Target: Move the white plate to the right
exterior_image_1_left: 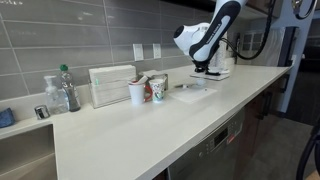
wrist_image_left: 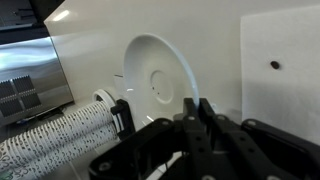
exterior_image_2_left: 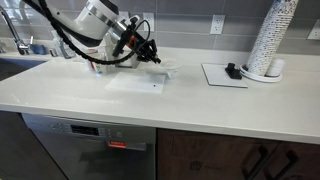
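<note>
The white plate is a small round dish with a ring in its middle. In the wrist view it stands tilted on edge above the pale counter. My gripper is shut on its near rim, with the thin edge between the two black fingers. In both exterior views the gripper hangs well above a flat white mat on the counter. The plate can be made out there.
Two cups, a napkin box and a bottle stand along the wall. A tall cup stack and a dark-edged square mat are further along. A patterned cup stack stands well away from the gripper.
</note>
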`<act>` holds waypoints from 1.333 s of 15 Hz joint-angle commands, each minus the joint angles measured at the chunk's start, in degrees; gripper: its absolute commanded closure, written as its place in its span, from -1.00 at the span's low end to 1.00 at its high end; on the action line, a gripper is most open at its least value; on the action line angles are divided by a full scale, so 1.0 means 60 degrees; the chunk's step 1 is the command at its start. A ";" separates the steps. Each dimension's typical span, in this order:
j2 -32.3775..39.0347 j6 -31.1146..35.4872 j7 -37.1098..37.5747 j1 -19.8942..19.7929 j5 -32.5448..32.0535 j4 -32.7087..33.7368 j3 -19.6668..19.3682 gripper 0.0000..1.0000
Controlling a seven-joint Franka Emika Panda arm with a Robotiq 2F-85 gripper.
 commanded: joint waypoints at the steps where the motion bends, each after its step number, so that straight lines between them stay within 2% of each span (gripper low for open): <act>1: 0.0142 -0.0093 -0.0043 -0.0023 -0.0011 0.0220 -0.0051 0.96; 5: 0.0518 0.0261 -0.0254 -0.0366 -0.0038 0.0706 -0.0279 0.96; 9: 0.0845 0.0889 -0.0994 -0.0832 0.0148 0.0985 -0.0344 0.96; 16: 0.1362 0.2597 -0.3028 -0.1360 0.0001 0.1040 -0.0432 0.96; 20: 0.1638 0.3635 -0.3753 -0.1538 -0.0222 0.1080 -0.0684 0.96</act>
